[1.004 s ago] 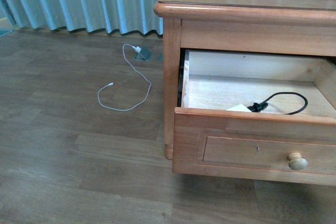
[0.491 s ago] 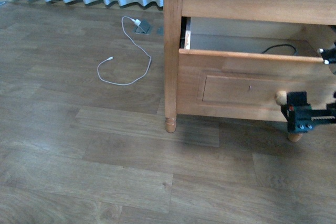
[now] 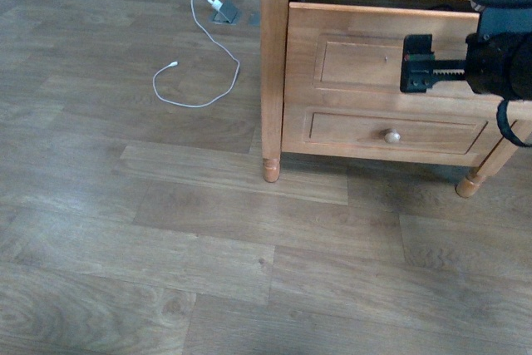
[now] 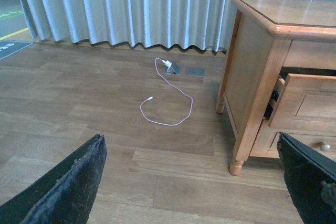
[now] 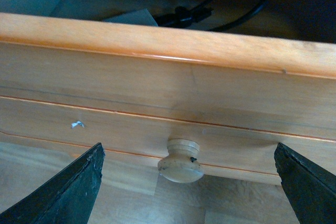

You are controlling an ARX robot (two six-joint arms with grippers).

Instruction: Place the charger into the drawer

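The drawer is the upper one of a wooden nightstand and stands a little way out. In the right wrist view its front fills the frame, with the round pale knob low in the middle. Inside it, over the top edge, lies the charger, a pale brick with its black cable curling behind. My right gripper is open, with the knob between its fingers and not touched. From the front, that gripper covers the knob. My left gripper hangs open over bare floor.
A thin white cable with a small plug loops on the wood floor left of the nightstand, running to a floor socket. A shorter drawer sits shut below. A curtain lines the far wall. The nightstand's turned leg stands close by.
The drawer has gone from wide open to only slightly out. My right gripper has risen in front of its panel, and the front view has tipped down toward the floor.
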